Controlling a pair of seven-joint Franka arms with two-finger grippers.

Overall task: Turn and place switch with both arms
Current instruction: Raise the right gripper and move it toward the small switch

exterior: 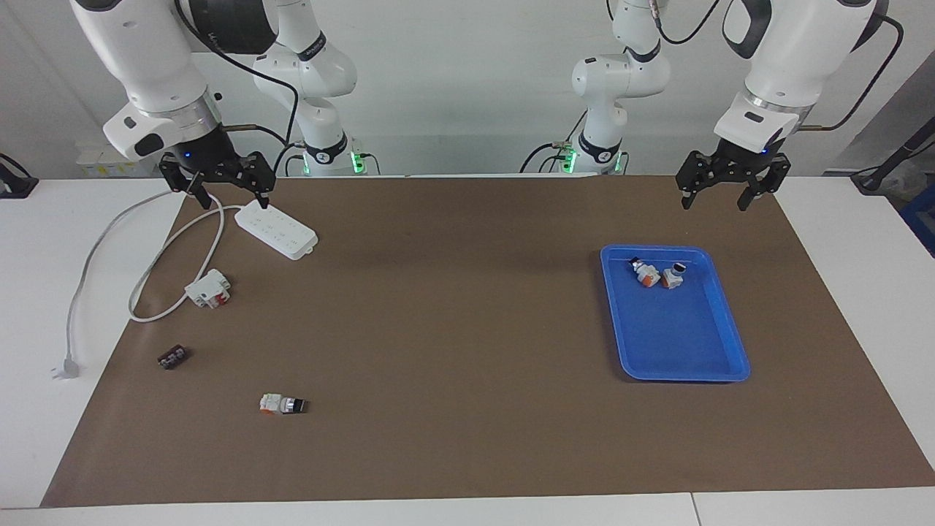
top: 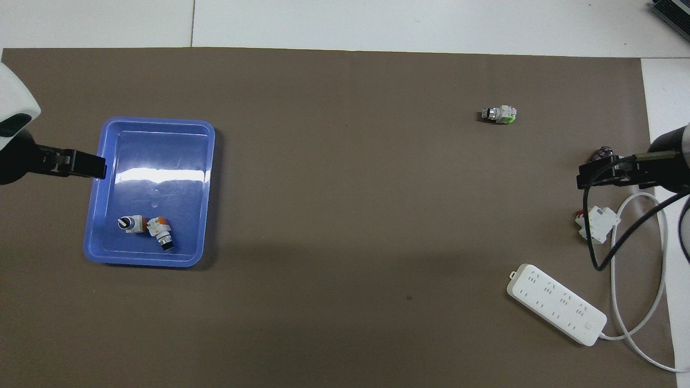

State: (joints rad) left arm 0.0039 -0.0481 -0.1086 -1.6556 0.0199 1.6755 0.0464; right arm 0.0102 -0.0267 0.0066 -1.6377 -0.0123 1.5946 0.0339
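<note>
i see the switch (exterior: pixel 283 404) lying on its side on the brown mat (exterior: pixel 453 351), alone, at the right arm's end of the table and farther from the robots than everything else on that end. its black knob end points toward the left arm's end. nothing touches it.

between it and the robots i count 3 things: a tiny dark flat component (exterior: pixel 173 357), nearer to the robots than the switch; a larger white-and-red block (exterior: pixel 209 288), nearer again; and a white power strip (exterior: pixel 276 229), closest to the robots, whose grey cable (exterior: pixel 95 256) loops off the mat onto the white table top.

the right gripper (exterior: pixel 229 199) hangs in the air near the dark component and the white-and-red block, fingers spread, holding nothing. in the overhead view it covers part of the dark component.

the left gripper (exterior: pixel 716 199) hangs over the left arm's end of the mat, by the outer rim of the blue tray (exterior: pixel 687 343), fingers spread and empty too.

the tray sits at the left arm's end. 2 more switches (exterior: pixel 657 274) lie in it, touching each other, in the part nearest the robots.
</note>
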